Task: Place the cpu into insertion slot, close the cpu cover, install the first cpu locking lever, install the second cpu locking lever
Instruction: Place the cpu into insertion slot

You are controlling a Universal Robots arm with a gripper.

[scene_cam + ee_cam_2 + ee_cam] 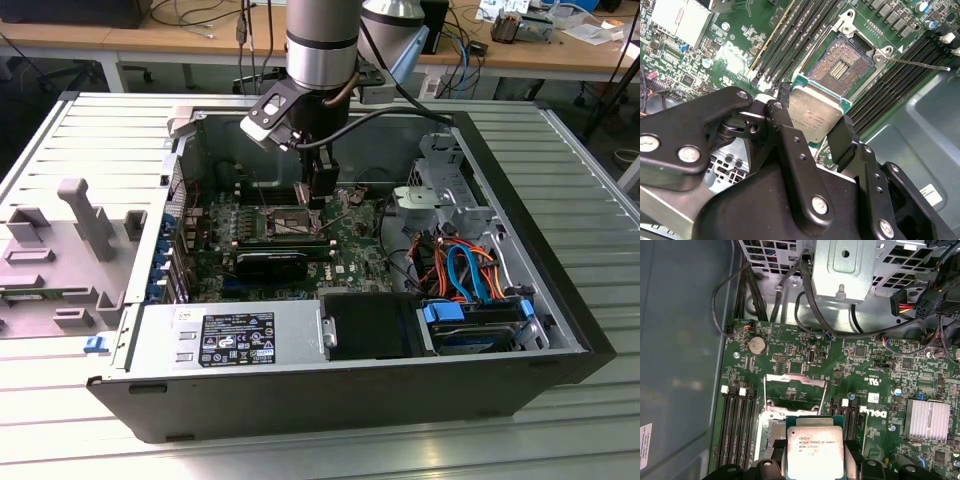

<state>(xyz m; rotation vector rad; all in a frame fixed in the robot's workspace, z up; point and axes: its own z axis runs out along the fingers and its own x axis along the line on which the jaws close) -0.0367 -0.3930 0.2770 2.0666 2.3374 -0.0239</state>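
Tool (811,125) clamped on cpu (816,112), chip between its fingers (782,107), close to insertion slot (840,64).

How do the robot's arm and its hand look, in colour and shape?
The round silver-grey metal arm has a black band; a black cable runs beside it. The matte black hand is made of jointed bars with silver screws.
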